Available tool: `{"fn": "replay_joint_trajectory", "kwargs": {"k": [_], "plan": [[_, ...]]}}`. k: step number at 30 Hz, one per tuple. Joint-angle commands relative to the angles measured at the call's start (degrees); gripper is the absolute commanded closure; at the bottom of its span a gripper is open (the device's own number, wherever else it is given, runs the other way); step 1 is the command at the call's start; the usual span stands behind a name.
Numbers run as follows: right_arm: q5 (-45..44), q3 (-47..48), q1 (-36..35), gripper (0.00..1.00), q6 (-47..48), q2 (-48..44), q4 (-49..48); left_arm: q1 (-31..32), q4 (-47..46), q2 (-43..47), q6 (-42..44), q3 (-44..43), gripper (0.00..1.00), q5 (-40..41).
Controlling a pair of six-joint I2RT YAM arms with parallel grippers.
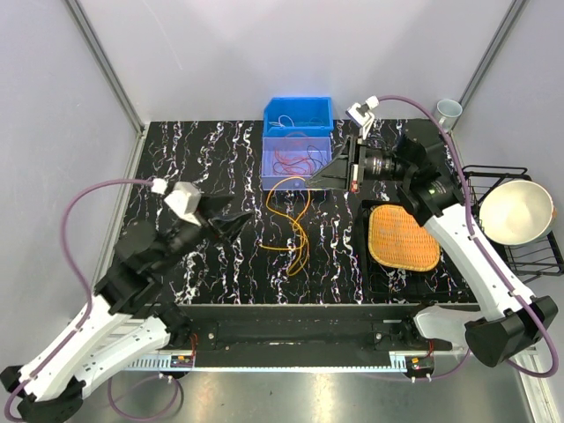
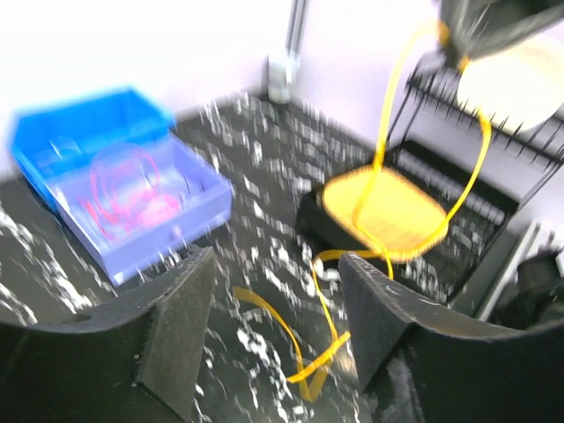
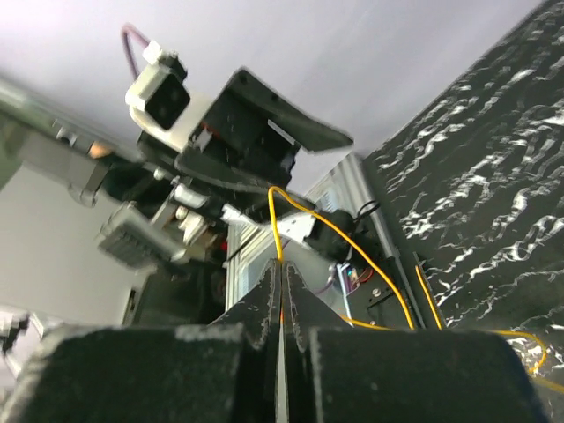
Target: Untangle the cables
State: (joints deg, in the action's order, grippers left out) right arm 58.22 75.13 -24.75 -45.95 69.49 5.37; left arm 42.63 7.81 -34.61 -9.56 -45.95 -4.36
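Observation:
A yellow-orange cable [image 1: 298, 231] lies in loose loops on the black marbled table [image 1: 211, 167], below the bins. My right gripper [image 1: 315, 181] is shut on its upper end. In the right wrist view the cable [image 3: 352, 251] comes out of the closed fingertips [image 3: 280, 266] and arcs down to the right. My left gripper [image 1: 231, 226] is open and empty, left of the loops. In the left wrist view its fingers [image 2: 181, 326] frame the cable [image 2: 304, 352] on the table. Red and black cables [image 1: 293, 161] lie in the lavender bin [image 1: 275, 182].
A blue bin [image 1: 298, 113] stands behind the lavender one, with thin wires in it. A woven orange mat [image 1: 404, 236] on a black tray lies at right. A wire rack [image 1: 529, 260] with a white bowl [image 1: 515, 211] and a cup [image 1: 448, 110] stand beyond the table's right edge.

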Motion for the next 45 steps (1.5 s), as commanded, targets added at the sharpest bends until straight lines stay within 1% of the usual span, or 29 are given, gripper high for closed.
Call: {"fn": "replay_joint_trajectory", "kwargs": {"k": [1,2,3,4,6,10,15,19,24,29,34,37,38,40,44,45], "plan": [[9.63,3.62,-0.12,1.0,-1.58,0.38,-10.86,0.08,2.03,2.79,4.11,-2.3,0.35,0.24],[10.77,3.36,-0.03,1.0,-3.16,0.38,-13.34,0.17,1.86,2.62,4.2,-2.12,0.34,-2.47],[11.65,2.92,-0.12,1.0,-7.88,0.47,-16.58,0.17,1.33,2.36,3.68,-1.34,0.34,-3.89],[12.53,1.35,-0.12,1.0,-11.14,0.81,-25.32,0.08,0.28,1.92,3.24,-0.9,0.34,-5.64],[13.59,0.54,-0.12,1.0,-16.16,1.17,-30.49,0.08,-1.04,-0.1,1.75,0.33,0.33,-9.86],[12.8,0.63,-0.12,1.0,-16.97,2.05,-30.76,0.17,-6.74,-3.88,-0.8,2.27,0.34,-17.42],[13.85,-0.25,-0.03,1.0,-21.44,2.22,-35.59,0.26,-13.25,-7.31,-0.81,6.22,0.34,-18.31],[13.94,-0.25,-0.03,1.0,-22.34,2.31,-37.0,0.17,-17.56,-11.34,-1.33,6.14,0.34,-20.77],[13.86,-0.6,-0.03,1.0,-23.65,2.84,-38.67,0.61,-23.36,-14.69,-4.06,5.79,0.35,-23.41],[13.77,-0.6,-0.03,1.0,-24.01,3.28,-38.94,1.49,-24.77,-16.63,-5.2,5.44,0.37,-25.26],[13.59,-0.69,-0.03,1.0,-24.09,3.37,-39.38,2.54,-27.58,-17.86,-6.69,6.4,0.37,-25.35],[13.41,-0.95,-0.03,1.0,-24.45,3.45,-39.91,3.42,-29.43,-18.91,-7.48,6.4,0.4,-25.0],[13.41,-1.13,-0.03,1.0,-24.79,3.28,-40.17,3.86,-29.87,-19.09,-7.49,6.32,0.43,-24.82],[13.41,-1.22,-0.03,1.0,-24.97,3.28,-40.61,4.21,-30.31,-20.05,-7.49,5.62,0.51,-24.56],[13.5,-1.39,-0.03,1.0,-25.33,3.1,-41.14,5.26,-30.92,-22.34,-7.4,4.47,0.6,-24.73],[13.5,-1.48,-0.03,1.0,-25.33,3.02,-41.14,5.53,-31.28,-22.52,-7.4,4.21,0.67,-24.73]]}}
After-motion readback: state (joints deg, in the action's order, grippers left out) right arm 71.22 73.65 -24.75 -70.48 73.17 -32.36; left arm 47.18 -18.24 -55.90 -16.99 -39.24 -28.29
